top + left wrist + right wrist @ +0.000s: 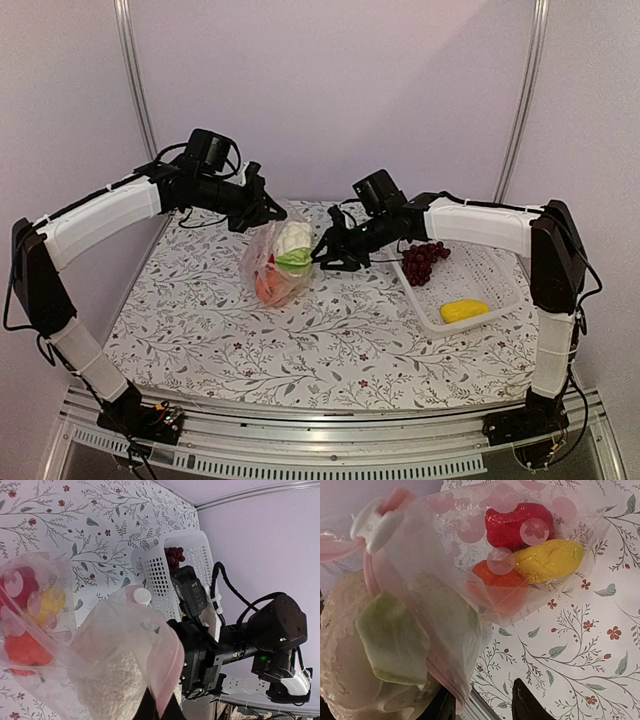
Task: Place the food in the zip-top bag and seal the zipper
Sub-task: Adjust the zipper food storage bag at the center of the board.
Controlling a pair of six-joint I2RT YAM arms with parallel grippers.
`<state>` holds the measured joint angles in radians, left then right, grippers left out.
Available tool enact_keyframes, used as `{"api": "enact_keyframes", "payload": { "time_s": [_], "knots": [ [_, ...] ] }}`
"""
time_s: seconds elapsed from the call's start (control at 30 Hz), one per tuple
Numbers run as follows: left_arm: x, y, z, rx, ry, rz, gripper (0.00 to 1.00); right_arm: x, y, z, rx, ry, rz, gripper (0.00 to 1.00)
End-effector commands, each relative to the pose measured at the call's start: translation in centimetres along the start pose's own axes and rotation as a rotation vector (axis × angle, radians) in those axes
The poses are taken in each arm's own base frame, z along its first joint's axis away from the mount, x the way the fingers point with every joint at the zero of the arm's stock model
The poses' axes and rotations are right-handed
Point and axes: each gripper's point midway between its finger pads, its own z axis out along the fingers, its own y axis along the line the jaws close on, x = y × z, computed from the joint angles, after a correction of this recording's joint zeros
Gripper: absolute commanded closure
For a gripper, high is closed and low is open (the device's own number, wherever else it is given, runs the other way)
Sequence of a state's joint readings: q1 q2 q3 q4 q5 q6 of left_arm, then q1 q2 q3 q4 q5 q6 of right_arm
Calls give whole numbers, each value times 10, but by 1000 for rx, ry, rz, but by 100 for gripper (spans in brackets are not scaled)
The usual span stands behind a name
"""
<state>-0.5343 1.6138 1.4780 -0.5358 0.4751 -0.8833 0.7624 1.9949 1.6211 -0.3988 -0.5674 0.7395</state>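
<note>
Your L gripper is clamped on the top edge of the zip-top bag; red pepper, orange fruit and yellow piece sit at its bottom, cauliflower up in the mouth under the film. Your R gripper is just beside the cauliflower, jaws apart, the bag's edge btwn them. Grape bunch and a second yellow piece lie in the white mesh basket, R side of the floral table.
</note>
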Motion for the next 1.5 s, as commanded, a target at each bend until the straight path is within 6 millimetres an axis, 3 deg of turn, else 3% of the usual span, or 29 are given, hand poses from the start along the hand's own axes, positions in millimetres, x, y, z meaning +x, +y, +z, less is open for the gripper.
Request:
{"api": "enact_keyframes", "payload": {
  "time_s": [0.0,0.17,0.23,0.3,0.33,0.47,0.57,0.67,0.77,0.9,1.03,1.1,1.23,1.47],
  "knots": [
    [-3,-7,-10,27,-18,21,100,1,10,8,-57,1,-11,63],
    [-2,-7,-11,25,-14,21,100,2,-1,20,-27,4,-2,70],
    [-1,-6,-11,19,-10,23,100,2,-1,23,-28,8,1,81],
    [0,-3,-12,2,-7,32,99,2,-2,22,-16,8,12,99],
    [-1,0,-14,-22,-9,40,95,2,-2,18,-4,1,18,100],
    [-1,16,-22,-148,5,110,83,-5,17,-17,37,-66,-9,100],
    [0,22,-24,-205,31,168,79,-10,43,-52,50,-114,-54,100],
    [2,20,-23,-228,54,224,79,-15,67,-80,47,-145,-95,100],
    [3,11,-20,-215,72,249,81,-17,81,-96,48,-154,-108,100],
    [3,-14,-29,-201,37,303,76,-16,79,-96,59,-148,-101,100],
    [7,-23,-52,-252,-51,312,64,-22,76,-101,81,-165,-78,100],
    [15,-23,-54,-232,-57,298,60,-24,70,-104,104,-175,-63,100],
    [28,-21,-45,-192,-24,276,52,-26,62,-99,103,-145,-39,100],
    [32,-25,-23,-202,-3,303,50,-29,66,-99,99,-141,-55,100]
  ]
}}
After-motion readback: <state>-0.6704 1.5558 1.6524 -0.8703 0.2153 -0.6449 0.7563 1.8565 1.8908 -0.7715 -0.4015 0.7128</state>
